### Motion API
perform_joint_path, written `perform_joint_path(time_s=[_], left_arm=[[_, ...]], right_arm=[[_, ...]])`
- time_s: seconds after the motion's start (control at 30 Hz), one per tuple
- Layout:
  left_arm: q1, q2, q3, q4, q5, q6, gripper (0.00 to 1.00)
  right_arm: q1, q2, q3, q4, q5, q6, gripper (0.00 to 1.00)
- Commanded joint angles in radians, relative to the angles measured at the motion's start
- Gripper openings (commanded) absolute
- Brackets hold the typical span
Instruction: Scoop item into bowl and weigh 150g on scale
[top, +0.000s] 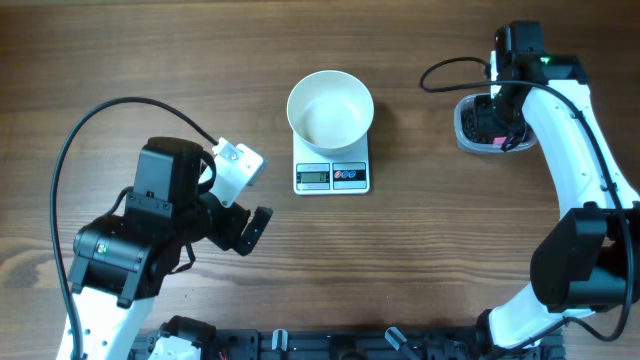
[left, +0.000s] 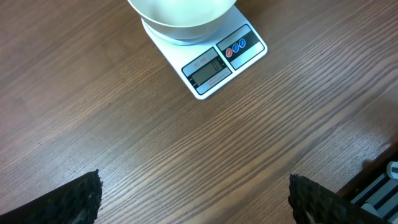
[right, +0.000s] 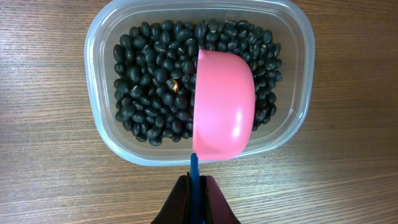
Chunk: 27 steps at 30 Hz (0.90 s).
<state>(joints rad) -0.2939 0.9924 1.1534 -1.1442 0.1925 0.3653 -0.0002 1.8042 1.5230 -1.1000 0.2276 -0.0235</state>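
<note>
The white bowl (top: 330, 108) stands on the white scale (top: 332, 176) at the table's middle; both also show in the left wrist view, bowl (left: 182, 15) above scale (left: 214, 65). The bowl looks empty. My left gripper (top: 248, 228) hangs open over bare wood to the left of the scale, fingertips (left: 87, 193) wide apart. At the far right, my right gripper (right: 196, 180) is shut on the blue handle of a pink scoop (right: 224, 112), turned on its side over the item (right: 155, 87), black beans filling a clear tub (right: 99, 134).
The clear tub (top: 478, 125) sits at the right, mostly hidden under the right arm. Black cables loop over the wood at upper right and at left. A dark rail (top: 330, 345) runs along the front edge.
</note>
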Motion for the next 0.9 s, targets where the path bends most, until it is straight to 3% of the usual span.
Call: perform_joint_path(time_s=[0.0, 0.53, 0.87], left_arm=[[0.007, 0.005, 0.025, 0.003, 0.020, 0.020, 1.00], [0.007, 0.005, 0.025, 0.003, 0.020, 0.021, 1.00], [0.007, 0.005, 0.025, 0.003, 0.020, 0.021, 1.00]], right_arm=[[-0.003, -0.025, 0.008, -0.016, -0.027, 0.023, 0.04], [-0.003, -0.031, 0.031, -0.018, 0.058, 0.079, 0.04], [-0.003, -0.044, 0.038, 0.009, 0.143, -0.008, 0.04]])
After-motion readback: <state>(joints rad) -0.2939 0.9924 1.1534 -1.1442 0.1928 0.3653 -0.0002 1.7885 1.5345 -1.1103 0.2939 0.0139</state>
